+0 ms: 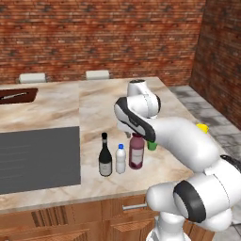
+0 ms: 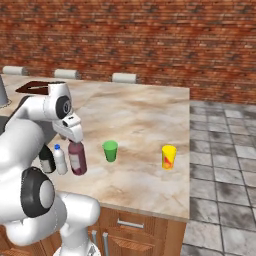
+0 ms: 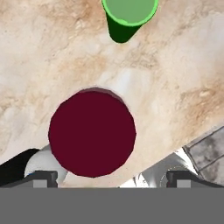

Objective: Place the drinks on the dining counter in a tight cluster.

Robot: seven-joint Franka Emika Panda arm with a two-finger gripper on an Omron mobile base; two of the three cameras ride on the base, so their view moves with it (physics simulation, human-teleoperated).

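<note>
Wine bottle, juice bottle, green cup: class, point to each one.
Wine bottle [image 1: 105,162], left base view, on its pale label.
Juice bottle [image 3: 92,132], hand view, on its maroon cap.
Green cup [image 2: 110,150], right base view, on its side.

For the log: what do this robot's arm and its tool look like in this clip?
The arm is glossy white with rounded, bulbous segments and dark grey to black bands and caps at the joints. No cables or markings show. The tool ends in two small dark, blocky finger tips seen in the hand view.
</note>
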